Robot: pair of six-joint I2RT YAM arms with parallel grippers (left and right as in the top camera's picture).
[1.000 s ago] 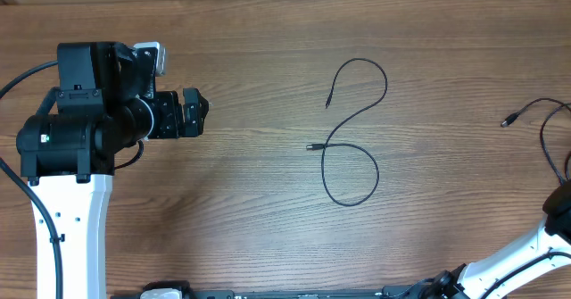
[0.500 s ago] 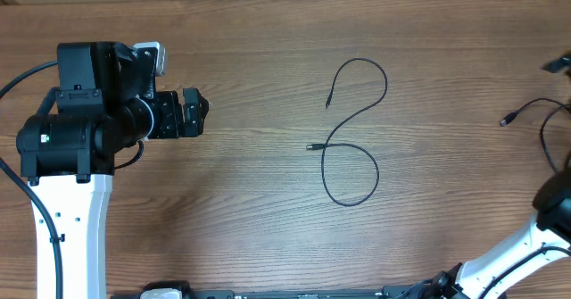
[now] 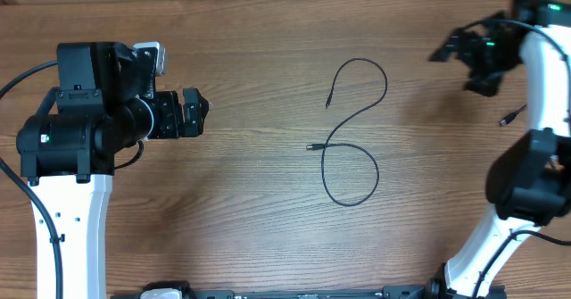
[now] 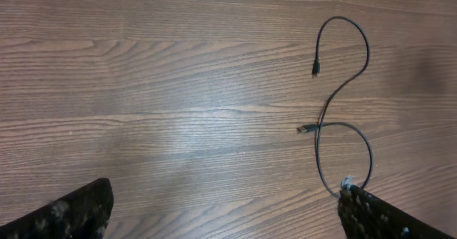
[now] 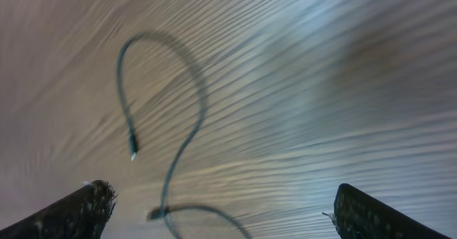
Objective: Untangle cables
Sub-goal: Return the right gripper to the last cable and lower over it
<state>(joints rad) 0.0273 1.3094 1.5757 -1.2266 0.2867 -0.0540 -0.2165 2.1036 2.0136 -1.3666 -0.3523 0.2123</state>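
One thin black cable [image 3: 323,167] lies in an S-shaped curl at the table's centre, with a small plug at each end. The left wrist view has this cable [image 4: 343,18] ahead to the right; it is blurred in the right wrist view [image 5: 202,96]. A second cable's plug end [image 3: 511,116] shows at the right, the rest hidden by the right arm. My left gripper [image 3: 194,113] stands open far left of the curl, its fingers [image 4: 385,217] wide apart. My right gripper [image 3: 457,70] is open at the upper right, above the table and right of the curl.
The bare wooden tabletop [image 3: 259,201] surrounds the cables. The left arm's white base column [image 3: 71,236] stands at the lower left. The right arm's white link [image 3: 500,236] rises from the lower right. A thick black robot wire [image 3: 22,76] loops off the left arm.
The right arm has swung from the lower right edge up to the upper right, its gripper now over the table and the arm itself covering most of the right-hand cable. The left arm is still.
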